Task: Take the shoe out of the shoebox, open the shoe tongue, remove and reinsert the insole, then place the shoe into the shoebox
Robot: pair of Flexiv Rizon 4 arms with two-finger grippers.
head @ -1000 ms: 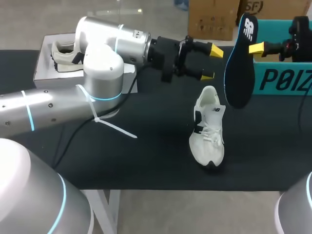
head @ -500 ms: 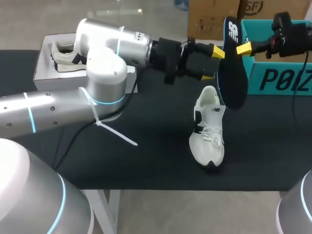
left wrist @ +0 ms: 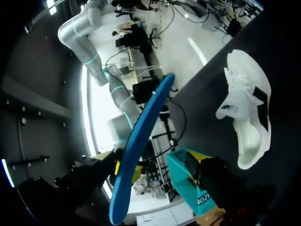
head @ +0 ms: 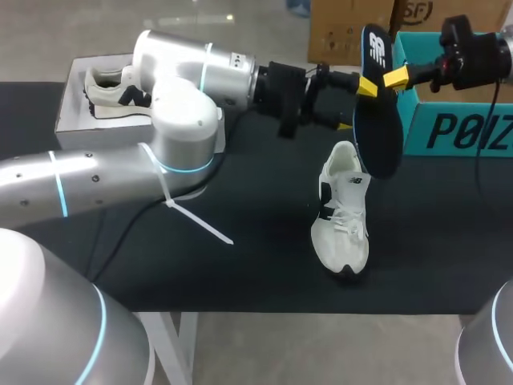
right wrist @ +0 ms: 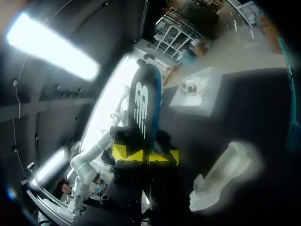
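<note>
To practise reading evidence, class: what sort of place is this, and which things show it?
Most likely a robotics lab or test bench: two robot arms reach over a black table, the right tool grips a dark insole above a white shoe, and a shoebox sits far left.

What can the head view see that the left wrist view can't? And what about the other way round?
Only the head view shows the white shoebox at the back of the table with a second shoe inside it, and the silver left arm.

Only the left wrist view shows the insole edge-on, as a thin blue strip.

Both show the insole held up by the right gripper, the white shoe lying on the black table, and the teal box.
</note>
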